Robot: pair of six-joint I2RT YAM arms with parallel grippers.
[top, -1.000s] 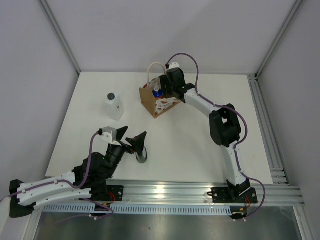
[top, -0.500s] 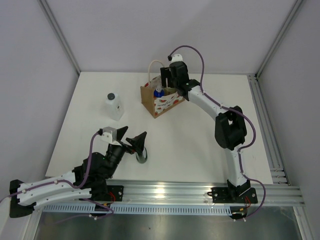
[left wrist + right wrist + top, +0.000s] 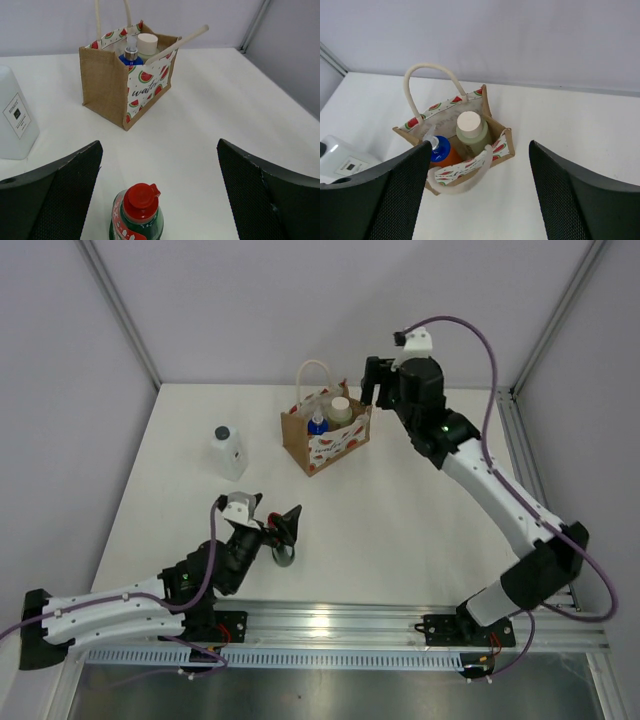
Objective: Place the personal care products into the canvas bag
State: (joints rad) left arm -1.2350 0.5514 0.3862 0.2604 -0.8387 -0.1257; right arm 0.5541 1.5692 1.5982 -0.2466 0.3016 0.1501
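The canvas bag (image 3: 335,447) (image 3: 105,82) (image 3: 500,148) stands upright at the back of the table. Inside it are the orange bottle with a blue cap (image 3: 317,424) (image 3: 131,57) (image 3: 441,150) and the beige-olive bottle with a white cap (image 3: 340,409) (image 3: 147,43) (image 3: 469,127). My right gripper (image 3: 377,388) (image 3: 480,145) hovers open and empty, up and to the right of the bag. The dark green bottle with a red cap (image 3: 284,552) (image 3: 137,210) stands between the wide-open fingers of my left gripper (image 3: 273,512) (image 3: 159,145), untouched. The translucent white bottle (image 3: 229,452) (image 3: 12,120) (image 3: 340,160) stands left of the bag.
One rope handle (image 3: 427,82) stands up over the bag; the other (image 3: 465,180) droops over its near side. An aluminium rail (image 3: 400,625) runs along the near table edge, and grey walls (image 3: 60,390) close in the left, back and right.
My right gripper has risen out of the bag and pulled back to the right, leaving the beige-olive bottle inside. My left gripper has stayed around the green bottle.
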